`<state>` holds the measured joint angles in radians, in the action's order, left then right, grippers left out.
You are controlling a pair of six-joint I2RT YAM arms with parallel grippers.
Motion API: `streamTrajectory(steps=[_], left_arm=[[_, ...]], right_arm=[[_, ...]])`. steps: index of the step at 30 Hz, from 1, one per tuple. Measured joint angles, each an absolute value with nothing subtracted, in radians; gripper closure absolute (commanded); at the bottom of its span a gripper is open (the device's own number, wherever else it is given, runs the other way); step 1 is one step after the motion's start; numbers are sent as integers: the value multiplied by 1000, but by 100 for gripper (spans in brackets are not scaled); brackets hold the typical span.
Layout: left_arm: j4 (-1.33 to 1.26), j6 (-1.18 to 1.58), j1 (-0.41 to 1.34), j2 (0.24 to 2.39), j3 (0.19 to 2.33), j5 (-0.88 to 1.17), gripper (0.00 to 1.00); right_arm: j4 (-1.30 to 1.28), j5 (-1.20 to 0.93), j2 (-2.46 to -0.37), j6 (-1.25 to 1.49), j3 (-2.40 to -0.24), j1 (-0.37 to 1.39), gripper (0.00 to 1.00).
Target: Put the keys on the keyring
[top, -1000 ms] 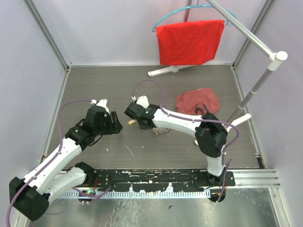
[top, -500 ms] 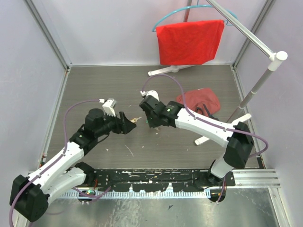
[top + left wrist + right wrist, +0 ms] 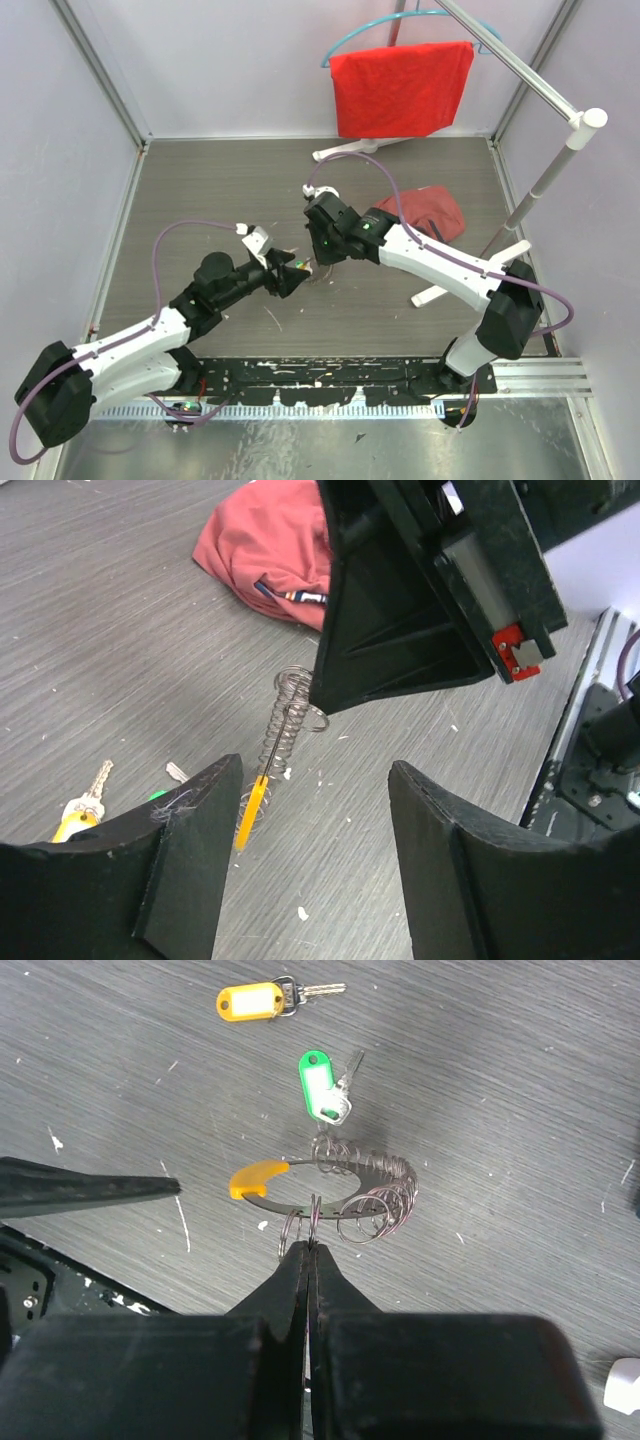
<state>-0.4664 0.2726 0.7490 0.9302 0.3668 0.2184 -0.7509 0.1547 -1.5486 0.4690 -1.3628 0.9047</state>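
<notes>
Right hand (image 3: 310, 1250) is closed, pinched on a wire ring of the keyring (image 3: 345, 1185). Left hand (image 3: 310, 810) is held open near the loop. Beyond, on the desk (image 3: 520, 1080), the green key (image 3: 322, 1088) is seen just beside the keyring, the orange key (image 3: 255, 1000) farther off.

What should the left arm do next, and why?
Probably ease the open left gripper toward the keyring's yellow end and close on it. The right gripper is shut on the keyring, leaving the yellow end free. The green key lies loose beside the loop, nearer than the orange key. Whether it is already linked cannot be told.
</notes>
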Motion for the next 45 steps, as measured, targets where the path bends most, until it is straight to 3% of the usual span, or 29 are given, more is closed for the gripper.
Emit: streamTrajectory(steps=[4,12,20,22,26,34,45], left_arm=[[-483,212,803,958,367,173,43],[-458,115,899,907,368,39,42],[-398,102,915,889,382,-63,53],[-392,127,915,886,384,-67,52],[-427,208,915,898,383,-72,39],[-731,407,915,994,313,-84,40],[-915,440,915,990,308,-46,35]], right_arm=[[-740,133,-1549,476,-1363,901,99],[-735,128,-1527,534,-1366,886,99],[-724,134,-1474,587,-1378,881,99],[-714,136,-1454,598,-1378,881,99],[-690,137,-1411,609,-1375,881,99],[-627,128,-1321,604,-1333,881,99],[-540,94,-1116,499,-1251,881,99]])
